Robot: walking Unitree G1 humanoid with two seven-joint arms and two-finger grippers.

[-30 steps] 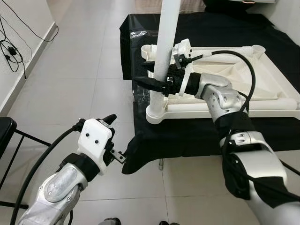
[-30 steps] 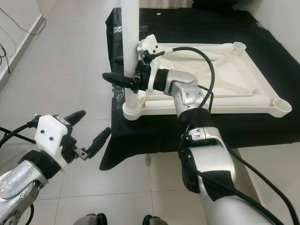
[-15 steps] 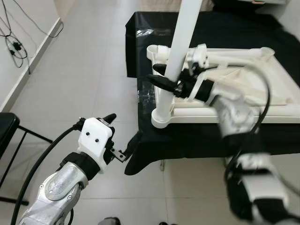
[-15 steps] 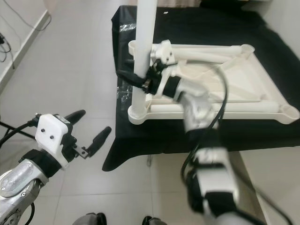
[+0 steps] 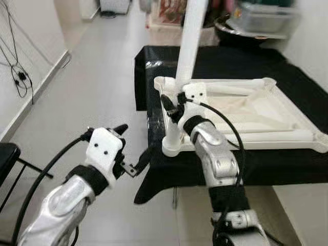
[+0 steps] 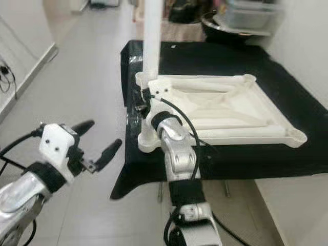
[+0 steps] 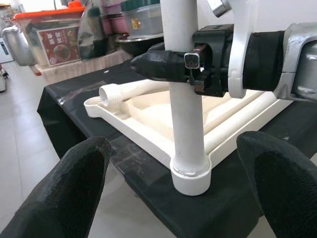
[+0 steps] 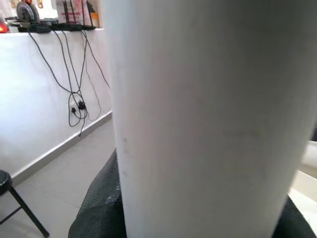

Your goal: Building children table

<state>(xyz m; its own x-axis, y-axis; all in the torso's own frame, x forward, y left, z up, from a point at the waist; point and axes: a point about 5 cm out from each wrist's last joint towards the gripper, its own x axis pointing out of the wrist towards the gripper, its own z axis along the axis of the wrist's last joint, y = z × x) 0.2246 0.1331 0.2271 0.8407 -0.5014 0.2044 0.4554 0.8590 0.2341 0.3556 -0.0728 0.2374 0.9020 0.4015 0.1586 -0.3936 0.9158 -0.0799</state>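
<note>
Floor-side, the left end effector (image 5: 134,154) hangs open off the table's (image 5: 266,164) left edge, level with the socket. To its right the white leg (image 5: 188,46) stands upright in the near-left corner socket (image 5: 171,146) of the upturned tabletop (image 5: 246,110), the right end effector (image 7: 171,64) clamped around it, nearer.

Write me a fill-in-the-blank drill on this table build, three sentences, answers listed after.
1. The right claw grips the white ____, which stands upright.
2. The leg's lower end sits in a corner socket of the upturned white ____.
3. The left claw hangs over the floor with its fingers ____.

Missing words: leg; tabletop; open
</note>
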